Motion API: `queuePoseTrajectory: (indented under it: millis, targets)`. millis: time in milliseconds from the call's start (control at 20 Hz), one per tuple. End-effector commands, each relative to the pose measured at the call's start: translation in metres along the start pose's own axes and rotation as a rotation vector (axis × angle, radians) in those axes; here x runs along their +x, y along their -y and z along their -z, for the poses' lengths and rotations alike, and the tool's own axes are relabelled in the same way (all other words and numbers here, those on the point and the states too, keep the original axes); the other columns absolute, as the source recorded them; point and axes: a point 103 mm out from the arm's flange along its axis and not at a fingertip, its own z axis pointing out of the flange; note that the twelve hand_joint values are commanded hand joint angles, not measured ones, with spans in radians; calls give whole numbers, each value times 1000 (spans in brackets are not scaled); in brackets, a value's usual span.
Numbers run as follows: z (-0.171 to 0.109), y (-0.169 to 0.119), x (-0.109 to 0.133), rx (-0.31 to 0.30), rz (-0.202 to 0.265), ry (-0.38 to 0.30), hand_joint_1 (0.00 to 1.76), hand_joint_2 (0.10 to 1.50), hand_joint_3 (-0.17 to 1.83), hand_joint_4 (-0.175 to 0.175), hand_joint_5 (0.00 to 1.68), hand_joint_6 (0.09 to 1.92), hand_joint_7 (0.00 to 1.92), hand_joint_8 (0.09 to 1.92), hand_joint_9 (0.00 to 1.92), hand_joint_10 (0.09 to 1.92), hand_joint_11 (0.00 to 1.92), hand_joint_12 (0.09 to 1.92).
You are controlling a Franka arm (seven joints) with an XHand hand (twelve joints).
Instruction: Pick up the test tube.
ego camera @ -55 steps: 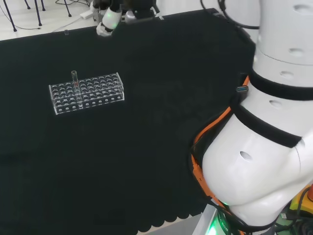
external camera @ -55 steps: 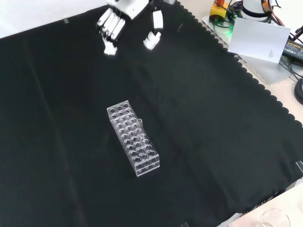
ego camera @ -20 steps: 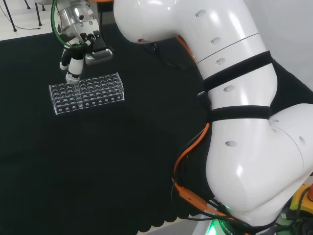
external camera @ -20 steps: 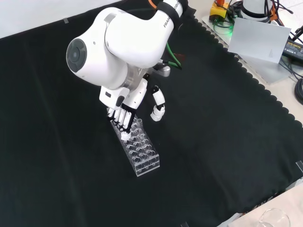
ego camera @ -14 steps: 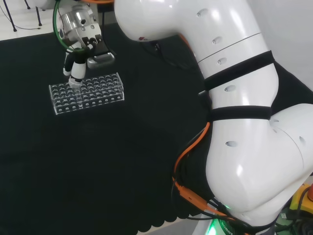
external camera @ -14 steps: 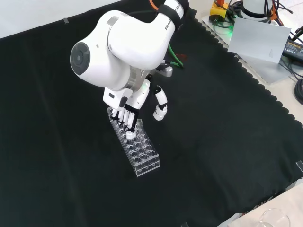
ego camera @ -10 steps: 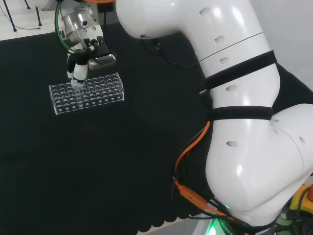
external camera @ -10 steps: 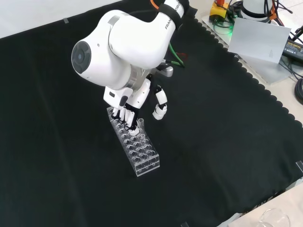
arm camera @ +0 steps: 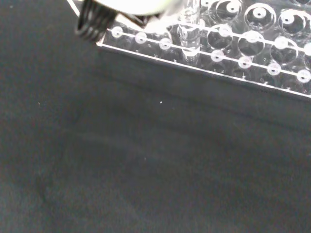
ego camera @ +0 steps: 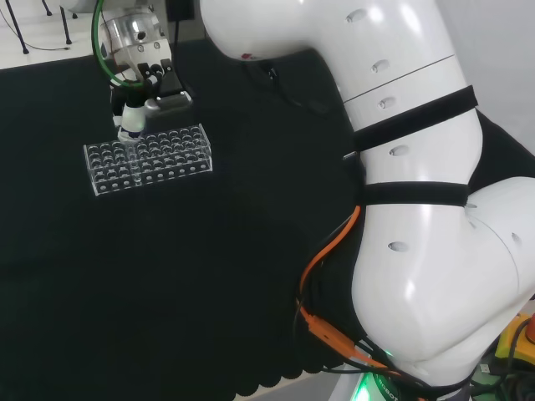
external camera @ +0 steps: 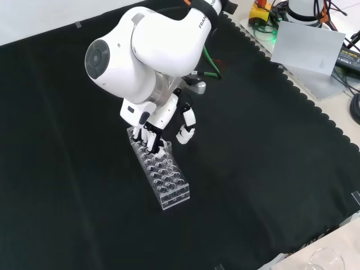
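Observation:
A clear test tube (external camera: pixel 165 148) stands upright in a clear plastic rack (external camera: pixel 169 183) in the middle of the black cloth. The black and white hand (external camera: pixel 151 128) hangs right over the rack's far end. Its fingers (external camera: pixel 147 140) point down beside the tube, and its thumb (external camera: pixel 184 130) stands apart on the tube's other side. In the head view the hand (ego camera: pixel 136 113) covers the tube's top above the rack (ego camera: pixel 159 160). The wrist view shows the tube (arm camera: pixel 188 35) in an edge row of the rack (arm camera: pixel 252 63), with a blurred fingertip (arm camera: pixel 93 23) close by.
The arm's big white links (external camera: pixel 152 48) lean over the cloth above the rack. Off the cloth's right edge in the front view lie a grey box (external camera: pixel 309 48) and cables. A glass rim (external camera: pixel 326 260) shows at the bottom right corner.
The hand came from the cloth's far edge down over the rack. In the last half second it has shifted slightly, its thumb closer to the tube. The rack has not moved.

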Motion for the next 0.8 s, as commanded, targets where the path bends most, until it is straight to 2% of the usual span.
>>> queuePoseTrajectory:
  millis: [50, 550, 700, 800]
  targets:
    - [-2, -7, 11, -9, -7, 12, 1099, 591, 821, -171, 475, 990, 884, 831, 707, 844, 367, 1482]
    - [-11, -11, 16, 8, -27, -7, 1136, 562, 848, -175, 529, 1029, 979, 832, 795, 816, 419, 1464]
    - [-10, -12, 16, -26, -47, -25, 1145, 554, 854, -175, 567, 1033, 1056, 821, 851, 783, 451, 1446]
    - [-8, -12, 18, -51, -58, -25, 1158, 556, 845, -175, 664, 1018, 1186, 804, 944, 741, 494, 1426]
